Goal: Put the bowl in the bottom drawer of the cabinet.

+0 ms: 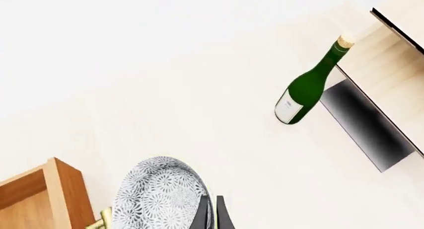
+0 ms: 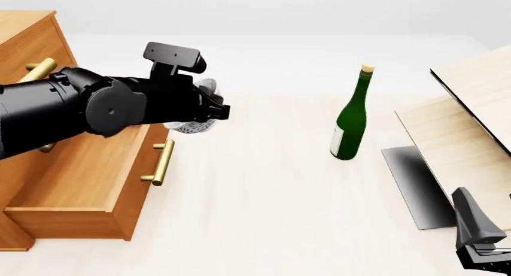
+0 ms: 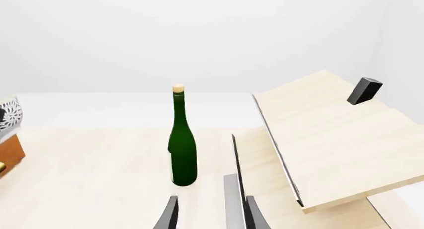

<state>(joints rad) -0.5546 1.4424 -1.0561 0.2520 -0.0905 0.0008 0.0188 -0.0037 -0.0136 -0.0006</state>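
One end effector, the left [image 2: 209, 108], grips the bowl [image 1: 159, 194] at its rim, carrying it toward the open bottom drawer [image 2: 76, 180] at nine o'clock for release inside.

The small, round, speckled white-grey bowl [image 2: 200, 123] is raised above the worktop, just beyond the handle end of the open orange-brown wooden bottom drawer [image 2: 88, 186]. That drawer, with its brass bar handle, juts out from the large orange-brown wooden cabinet [image 2: 28, 42].

The front view looks forward and down over the table, the green bottle [image 2: 349, 120] mid-scene. The left wrist view looks steeply down from left of the bottle [image 1: 310, 84]. The right wrist view faces it [image 3: 181, 144] level, nearer. All three share it.
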